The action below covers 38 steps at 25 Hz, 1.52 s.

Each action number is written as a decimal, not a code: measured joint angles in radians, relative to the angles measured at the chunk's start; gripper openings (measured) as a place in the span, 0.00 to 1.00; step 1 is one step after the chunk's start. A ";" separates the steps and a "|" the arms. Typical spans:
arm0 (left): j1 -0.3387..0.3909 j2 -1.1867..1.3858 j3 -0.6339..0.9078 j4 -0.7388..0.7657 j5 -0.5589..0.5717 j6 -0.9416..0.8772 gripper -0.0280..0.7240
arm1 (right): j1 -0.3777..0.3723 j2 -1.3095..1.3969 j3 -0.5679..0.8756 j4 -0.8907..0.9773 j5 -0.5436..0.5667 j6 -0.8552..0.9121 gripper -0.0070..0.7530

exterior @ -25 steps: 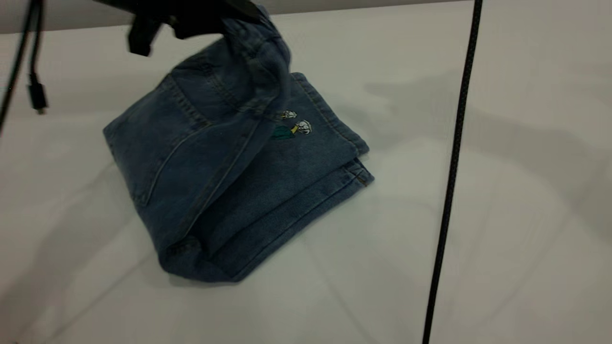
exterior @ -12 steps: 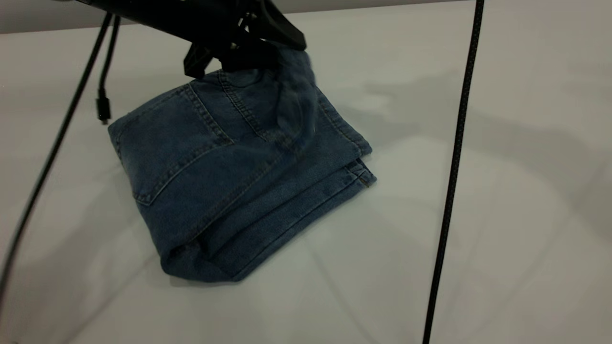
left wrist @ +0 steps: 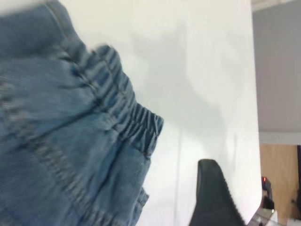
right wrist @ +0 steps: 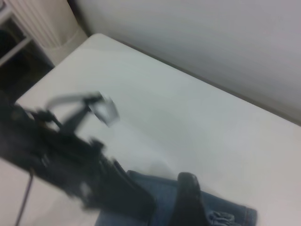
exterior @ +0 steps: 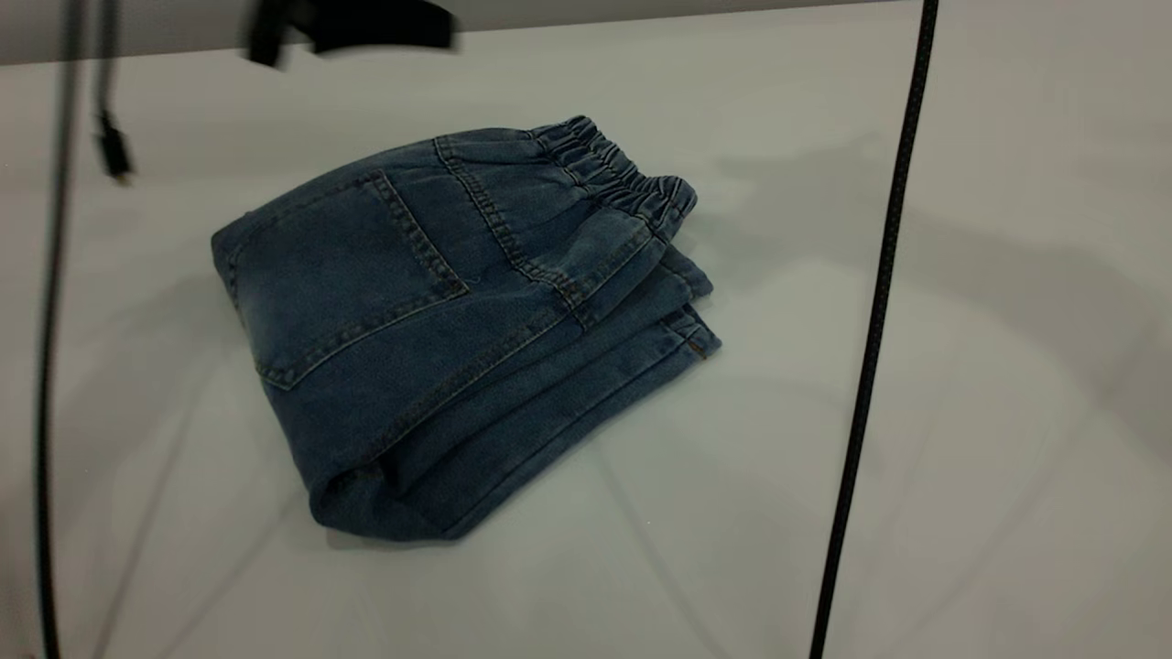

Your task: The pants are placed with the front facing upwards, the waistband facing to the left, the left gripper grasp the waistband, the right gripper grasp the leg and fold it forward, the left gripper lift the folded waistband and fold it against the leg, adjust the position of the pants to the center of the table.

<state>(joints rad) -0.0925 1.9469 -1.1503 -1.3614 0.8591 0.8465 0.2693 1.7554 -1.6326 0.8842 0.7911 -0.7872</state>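
Observation:
The pants (exterior: 439, 329) lie folded on the white table (exterior: 1007, 439), back pocket up. The ruffled waistband (exterior: 623, 174) rests on top of the leg layers at the far right edge of the bundle. My left gripper (exterior: 352, 26) hovers blurred above the table's far edge, open and empty, well clear of the denim. In the left wrist view one black finger (left wrist: 210, 193) stands over bare table beside the waistband (left wrist: 127, 115). My right gripper (right wrist: 187, 200) shows only in the right wrist view, above a denim edge (right wrist: 230, 212).
A black braided cable (exterior: 870, 320) hangs top to bottom right of the pants. More cables and a plug (exterior: 112, 146) dangle at the far left. In the right wrist view the left arm (right wrist: 66, 165) is a dark blur.
The left gripper has let go of the waistband, which now lies flat on the legs and covers the print. The gripper has risen and swung left toward the far edge.

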 joint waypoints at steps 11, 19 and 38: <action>0.258 -0.288 0.001 0.095 0.168 -0.012 0.55 | 0.081 0.160 0.012 -0.015 0.089 -0.006 0.63; 0.281 -0.552 0.001 0.109 0.112 -0.006 0.56 | 0.253 0.352 -0.001 -0.135 -0.040 0.044 0.63; 0.279 -0.599 0.001 0.109 0.121 0.039 0.56 | 0.519 0.672 -0.269 -0.957 -0.066 0.683 0.63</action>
<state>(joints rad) 0.1870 1.3481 -1.1491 -1.2526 0.9806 0.8851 0.7878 2.4270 -1.9016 -0.0724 0.7246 -0.1045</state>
